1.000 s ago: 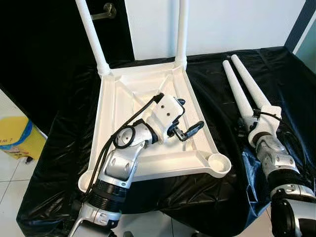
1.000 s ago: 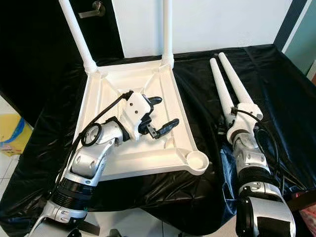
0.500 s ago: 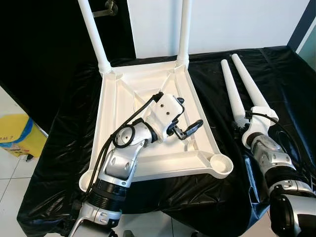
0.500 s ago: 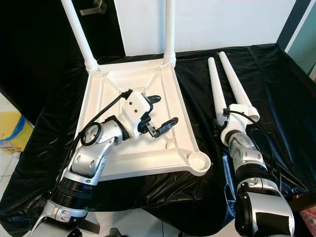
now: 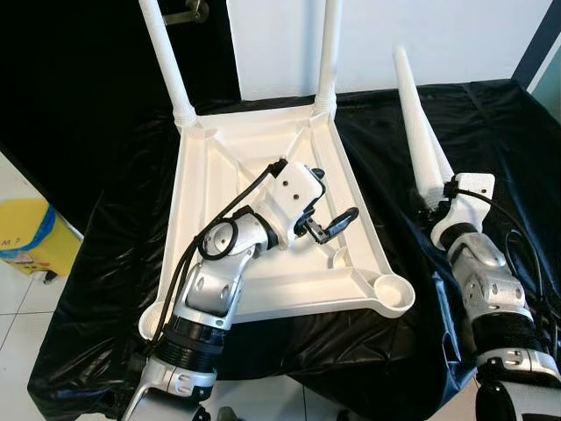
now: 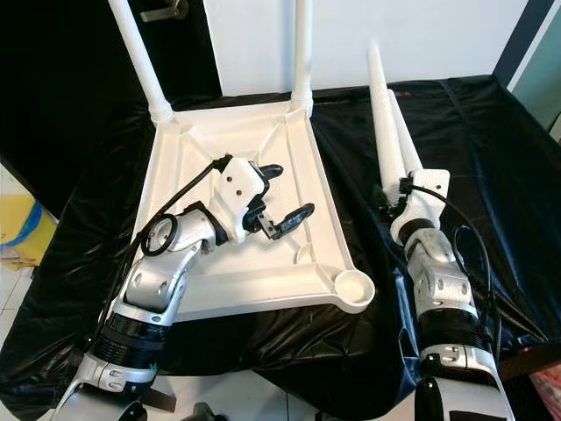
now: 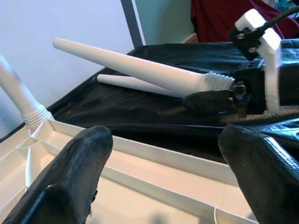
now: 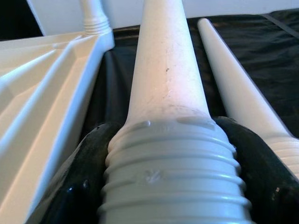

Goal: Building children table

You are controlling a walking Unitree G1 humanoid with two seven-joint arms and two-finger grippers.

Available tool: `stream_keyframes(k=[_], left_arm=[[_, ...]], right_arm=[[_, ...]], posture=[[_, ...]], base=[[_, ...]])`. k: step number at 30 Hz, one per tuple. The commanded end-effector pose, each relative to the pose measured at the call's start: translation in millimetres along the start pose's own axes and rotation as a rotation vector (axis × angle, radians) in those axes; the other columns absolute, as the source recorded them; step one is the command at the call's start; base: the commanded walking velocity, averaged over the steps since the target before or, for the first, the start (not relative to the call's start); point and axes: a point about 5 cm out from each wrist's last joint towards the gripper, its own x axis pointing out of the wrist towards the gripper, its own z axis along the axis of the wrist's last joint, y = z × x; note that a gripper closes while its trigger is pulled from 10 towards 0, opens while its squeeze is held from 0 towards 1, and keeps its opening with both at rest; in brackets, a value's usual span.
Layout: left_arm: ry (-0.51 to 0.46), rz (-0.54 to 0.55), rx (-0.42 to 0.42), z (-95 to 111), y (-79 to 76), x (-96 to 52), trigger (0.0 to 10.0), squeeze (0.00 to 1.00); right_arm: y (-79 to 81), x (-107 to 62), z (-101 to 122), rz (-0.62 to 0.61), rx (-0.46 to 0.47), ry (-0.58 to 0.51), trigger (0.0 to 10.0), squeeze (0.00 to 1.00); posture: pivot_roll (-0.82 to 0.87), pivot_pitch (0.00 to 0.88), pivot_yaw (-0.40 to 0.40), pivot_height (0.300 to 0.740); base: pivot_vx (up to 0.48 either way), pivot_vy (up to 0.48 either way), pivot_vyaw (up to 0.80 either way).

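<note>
The white tabletop [image 5: 209, 180] lies upside down on the black cloth. Two white legs [image 5: 166, 61] [image 5: 329, 53] stand in its far corners. The near right corner socket [image 5: 390, 290] is empty. My left gripper [image 5: 337, 197] hangs open just above the tabletop's underside, holding nothing. My right gripper [image 5: 436, 209] is shut on the threaded end of a third leg [image 5: 415, 118], which tilts up off the cloth, right of the tabletop. In the right wrist view the black fingers [image 8: 74, 186] clamp this leg [image 8: 166, 70]. A fourth leg [image 8: 233, 79] lies flat on the cloth beside it.
The black cloth [image 5: 386, 123] covers a work table whose front edge is near me. A yellow bin [image 5: 22, 241] stands on the floor at the left. A dark door with a handle [image 5: 188, 13] and a white wall are behind.
My right gripper has raised the leg it holds, so its thin end now points up instead of lying on the cloth. The left gripper has barely moved.
</note>
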Motion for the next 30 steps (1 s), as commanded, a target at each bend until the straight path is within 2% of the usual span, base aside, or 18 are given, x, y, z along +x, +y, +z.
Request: stream_keyframes(k=[1, 2, 7, 13, 18, 21, 23, 25, 30], left_arm=[[0.012, 0.161, 0.007, -2, 9.7, 0.8, 10.0, 0.0], [0.012, 0.161, 0.007, -2, 9.7, 0.8, 10.0, 0.0], [0.008, 0.164, 0.013, -1, 10.8, 1.2, 10.0, 0.0], [0.005, 0.162, 0.016, -1, 11.2, 1.8, 10.0, 0.0], [0.004, 0.161, 0.017, 0, 11.4, 2.4, 10.0, 0.0], [0.0, 0.156, 0.019, 1, 11.6, 3.9, 10.0, 0.0], [0.0, 0.156, 0.019, 1, 11.6, 3.9, 10.0, 0.0], [-0.004, 0.152, 0.022, 2, 12.2, 5.0, 10.0, 0.0], [-0.006, 0.149, 0.024, 2, 12.6, 5.7, 10.0, 0.0]], right_arm=[[9.6, -5.3, 1, 0.036, -0.006, -0.001, 10.0, 0.0], [9.6, -5.3, 1, 0.036, -0.006, -0.001, 10.0, 0.0], [14.1, -33.7, -1, 0.031, -0.033, 0.001, 10.0, 0.0], [14.3, -55.8, -4, -0.048, -0.039, 0.029, 10.0, 0.0], [14.7, -62.2, -6, -0.082, -0.037, 0.052, 10.0, 0.0], [16.4, -73.4, -17, -0.146, -0.028, 0.114, 10.0, 0.0], [16.4, -73.4, -17, -0.146, -0.028, 0.114, 10.0, 0.0], [22.0, -84.7, -27, -0.184, -0.042, 0.184, 10.0, 0.0], [28.9, -91.9, -31, -0.19, -0.046, 0.222, 10.0, 0.0]], posture=[[-0.11, 0.081, 0.031, 0.74], [-0.11, 0.081, 0.031, 0.74], [-0.12, 0.085, 0.03, 0.74], [-0.13, 0.089, 0.037, 0.74], [-0.13, 0.089, 0.037, 0.74], [-0.14, 0.089, 0.043, 0.74], [-0.14, 0.089, 0.043, 0.74], [-0.15, 0.086, 0.047, 0.74], [-0.15, 0.085, 0.047, 0.74]], base=[[0.0, 0.0, 0.0], [0.0, 0.0, 0.0], [0.0, 0.0, 0.0], [0.0, 0.0, 0.0], [0.0, 0.0, 0.0], [0.0, 0.0, 0.0], [0.0, 0.0, 0.0], [0.0, 0.0, 0.0], [0.0, 0.0, 0.0]])
